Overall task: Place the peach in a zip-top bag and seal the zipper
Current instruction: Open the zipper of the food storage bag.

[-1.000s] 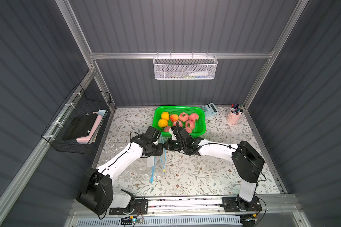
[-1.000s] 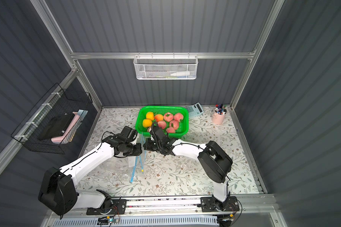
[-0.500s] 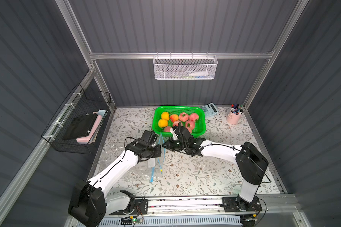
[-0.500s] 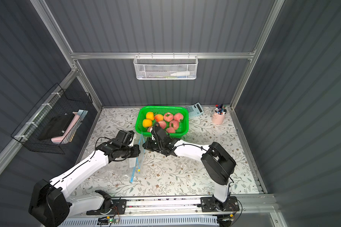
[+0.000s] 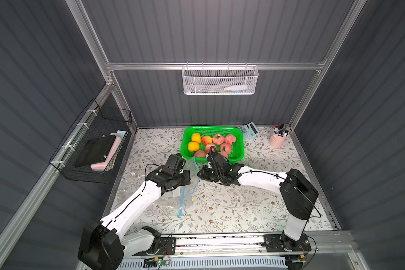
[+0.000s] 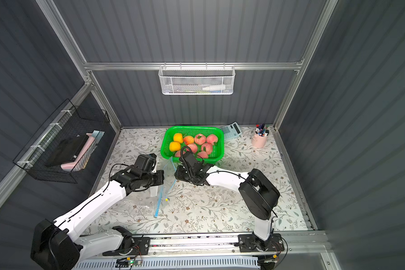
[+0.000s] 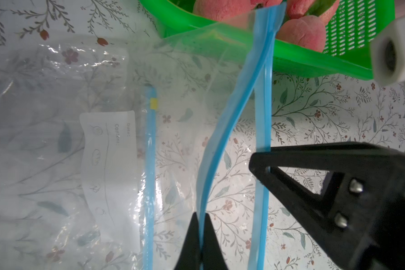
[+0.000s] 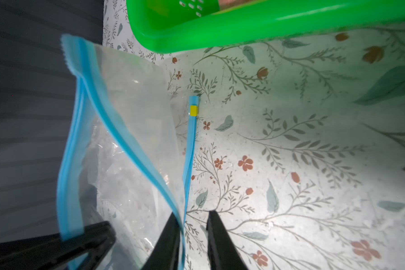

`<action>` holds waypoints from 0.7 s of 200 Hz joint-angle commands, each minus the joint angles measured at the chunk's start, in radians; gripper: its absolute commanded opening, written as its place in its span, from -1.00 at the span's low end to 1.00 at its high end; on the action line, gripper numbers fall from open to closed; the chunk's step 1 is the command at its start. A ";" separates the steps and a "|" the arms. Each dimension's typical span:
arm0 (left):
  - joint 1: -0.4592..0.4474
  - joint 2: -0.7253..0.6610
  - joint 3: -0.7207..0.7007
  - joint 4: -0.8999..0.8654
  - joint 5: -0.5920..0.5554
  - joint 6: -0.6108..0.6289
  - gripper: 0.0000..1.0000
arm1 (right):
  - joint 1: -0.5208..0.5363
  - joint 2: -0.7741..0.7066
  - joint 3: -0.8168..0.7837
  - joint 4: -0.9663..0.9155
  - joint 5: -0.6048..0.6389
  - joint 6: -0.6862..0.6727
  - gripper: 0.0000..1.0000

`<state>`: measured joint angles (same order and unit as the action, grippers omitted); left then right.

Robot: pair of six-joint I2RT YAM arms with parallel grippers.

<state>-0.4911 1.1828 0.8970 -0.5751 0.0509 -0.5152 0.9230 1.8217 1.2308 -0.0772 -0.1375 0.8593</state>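
Just in front of the green basket [image 5: 211,127], the left pincer [image 7: 200,224] pinches one blue zip edge [image 7: 222,140] of the clear bag [image 8: 131,105]. Beside it, the right pincer [image 8: 192,217] has its fingers a little apart around the other edge. Peaches [image 5: 218,138] lie inside the basket.

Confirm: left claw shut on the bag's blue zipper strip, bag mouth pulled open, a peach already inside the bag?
Wrong on the peach. The left wrist view shows the held bag empty, only tablecloth through its film; the peaches are in the green basket. Otherwise right: left claw shut on the blue zipper strip, mouth pulled open.
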 commanded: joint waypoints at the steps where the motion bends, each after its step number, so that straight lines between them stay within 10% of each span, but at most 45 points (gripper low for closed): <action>1: -0.004 0.002 0.084 -0.053 -0.070 0.011 -1.00 | 0.005 0.014 0.036 -0.065 0.042 -0.042 -0.41; 140: -0.003 0.087 0.312 -0.168 -0.182 0.048 -1.00 | 0.002 0.135 0.152 -0.228 0.249 -0.075 -0.40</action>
<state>-0.4911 1.2434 1.1782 -0.7616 -0.1535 -0.4706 0.9257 1.9133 1.3281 -0.2272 0.0578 0.7918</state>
